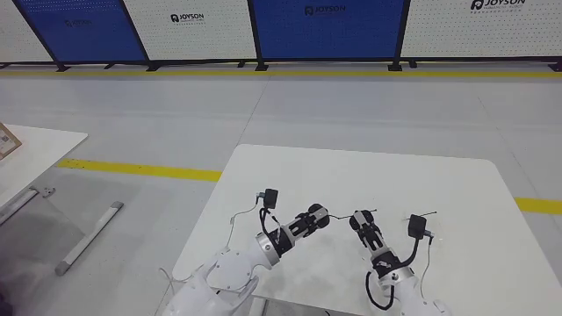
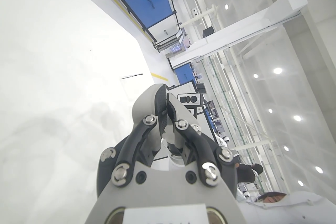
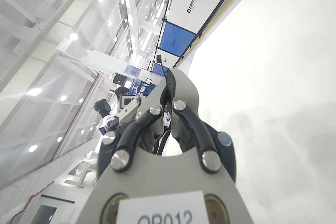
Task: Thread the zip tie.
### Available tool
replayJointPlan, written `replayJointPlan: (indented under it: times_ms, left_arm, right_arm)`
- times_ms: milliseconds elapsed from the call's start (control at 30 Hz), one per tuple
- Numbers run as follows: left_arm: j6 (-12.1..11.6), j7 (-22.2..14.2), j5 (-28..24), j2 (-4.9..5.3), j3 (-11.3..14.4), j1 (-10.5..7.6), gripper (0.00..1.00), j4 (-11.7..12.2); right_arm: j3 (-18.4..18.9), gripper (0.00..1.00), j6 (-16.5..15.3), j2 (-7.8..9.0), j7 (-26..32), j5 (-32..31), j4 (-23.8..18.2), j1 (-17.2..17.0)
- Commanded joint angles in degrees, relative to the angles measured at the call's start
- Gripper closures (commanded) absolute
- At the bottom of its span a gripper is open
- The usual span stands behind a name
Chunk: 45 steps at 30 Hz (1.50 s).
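Note:
My right gripper (image 3: 169, 78) is shut on a black zip tie (image 3: 163, 68). The tie's square head (image 3: 159, 59) sticks out past the fingertips. My left gripper (image 2: 166, 99) is shut, its ribbed pads pressed together with nothing showing between them. From above, the left gripper (image 1: 323, 217) and the right gripper (image 1: 358, 221) hang close together over the near part of the white table (image 1: 369, 171). A thin black line of zip tie (image 1: 339, 219) runs between their tips. A second zip tie (image 1: 426, 213) (image 2: 131, 76) lies flat on the table, to the right of both grippers.
The table's far half is bare white surface. Another white table (image 1: 35, 145) stands off to the left across the floor. Blue and white partition panels (image 1: 325, 9) line the back of the room.

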Motion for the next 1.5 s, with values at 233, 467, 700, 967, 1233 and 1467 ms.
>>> replayJointPlan:
  times_ms: [233, 467, 700, 967, 1233, 1467]
  left_arm:
    - [0.2, -0.1, 1.0, 0.04, 0.2, 0.17, 0.67, -0.1]
    - [0.3, 0.2, 2.1, 0.03, 0.6, 0.25, 0.65, -0.2]
    - [1.4, 1.6, 4.2, -0.18, 1.8, -0.37, 0.73, 0.3]
    - [1.9, -0.1, 2.7, -0.29, 2.5, -0.84, 0.85, 0.7]
    - [2.2, -0.4, 2.8, -0.18, 2.3, -0.64, 1.00, 0.3]
    - [2.4, -0.2, 2.9, -0.22, 2.5, -0.86, 1.00, 0.4]
  right_arm:
    - [0.0, 1.00, 0.4, -0.09, 0.0, 0.1, 0.1, 0.1]
    - [0.0, 1.00, 0.1, -0.14, -0.1, 0.0, 0.2, 0.1]
    - [-0.4, 1.00, -0.4, -0.19, -0.2, -0.5, -0.2, -0.2]
    - [-0.3, 1.00, -0.8, -0.21, -0.2, -0.6, -0.2, -0.3]
    - [-0.2, 1.00, -1.0, -0.25, -0.1, -0.4, -0.1, -0.3]
    - [0.0, 1.00, -0.9, -0.24, 0.0, -0.5, -0.2, -0.4]
